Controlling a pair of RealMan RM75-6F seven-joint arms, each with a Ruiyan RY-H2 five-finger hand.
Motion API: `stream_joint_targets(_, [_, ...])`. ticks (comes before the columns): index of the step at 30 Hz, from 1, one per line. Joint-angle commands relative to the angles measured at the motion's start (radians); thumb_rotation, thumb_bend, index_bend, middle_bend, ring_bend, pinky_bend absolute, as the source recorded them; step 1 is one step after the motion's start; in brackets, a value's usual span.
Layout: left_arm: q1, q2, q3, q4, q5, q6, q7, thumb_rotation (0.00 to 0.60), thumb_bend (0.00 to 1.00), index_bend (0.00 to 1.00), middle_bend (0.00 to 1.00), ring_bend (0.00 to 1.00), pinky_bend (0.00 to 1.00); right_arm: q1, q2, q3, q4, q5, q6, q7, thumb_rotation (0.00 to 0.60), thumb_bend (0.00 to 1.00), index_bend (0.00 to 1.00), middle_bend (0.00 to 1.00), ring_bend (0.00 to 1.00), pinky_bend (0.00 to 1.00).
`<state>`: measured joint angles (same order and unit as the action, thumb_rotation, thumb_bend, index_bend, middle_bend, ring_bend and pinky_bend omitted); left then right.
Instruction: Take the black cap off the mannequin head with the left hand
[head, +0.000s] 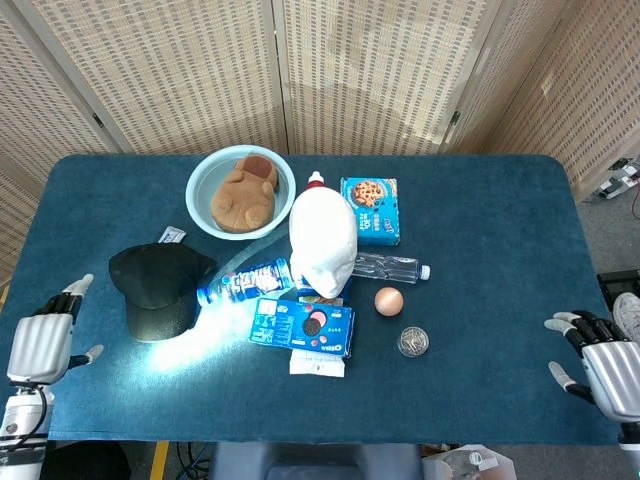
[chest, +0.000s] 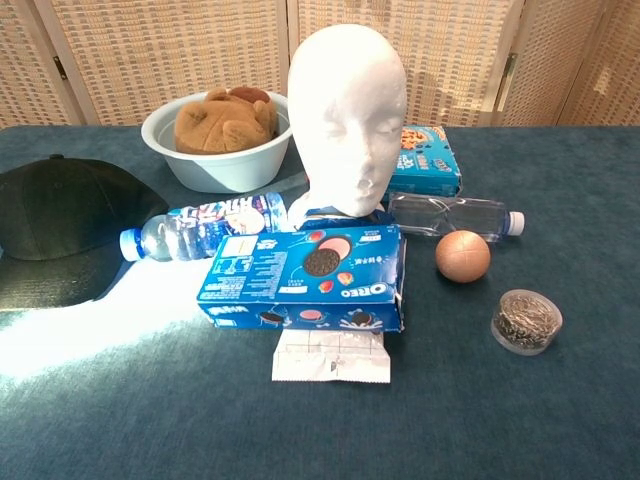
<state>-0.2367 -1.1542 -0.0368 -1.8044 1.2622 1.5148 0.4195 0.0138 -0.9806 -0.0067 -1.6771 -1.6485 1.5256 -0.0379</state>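
The black cap (head: 158, 286) lies flat on the table's left side, also at the left edge of the chest view (chest: 62, 225). The white mannequin head (head: 322, 243) stands bare in the middle (chest: 346, 120). My left hand (head: 42, 343) hovers at the near-left table edge, well clear of the cap, fingers spread and holding nothing. My right hand (head: 604, 364) sits at the near-right edge, fingers apart and empty. Neither hand shows in the chest view.
A pale bowl (head: 204, 184) with a brown plush toy stands behind the cap. Two water bottles (head: 243, 283) (head: 387, 267), an Oreo box (head: 302, 327), a cookie box (head: 371, 209), a brown ball (head: 388, 300) and a steel-wool tub (head: 412, 341) crowd the mannequin head.
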Motion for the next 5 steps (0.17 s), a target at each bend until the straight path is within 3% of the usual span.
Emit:
stream_joint_targets(1, [0.028,0.002,0.015,-0.01,0.025,0.03,-0.015,0.6,0.0,0.0,0.12,0.2,0.38,0.009,-0.001,-0.004,-0.002,-0.015,-0.008,0.016,0.6,0.29,0.33,0.28,0.19,0.29])
stream_joint_targets(5, [0.062,-0.008,0.032,-0.004,0.061,0.064,-0.02,0.6,0.0,0.0,0.12,0.2,0.36,0.018,-0.012,-0.002,0.009,-0.039,0.001,0.021,0.6,0.29,0.33,0.28,0.19,0.29])
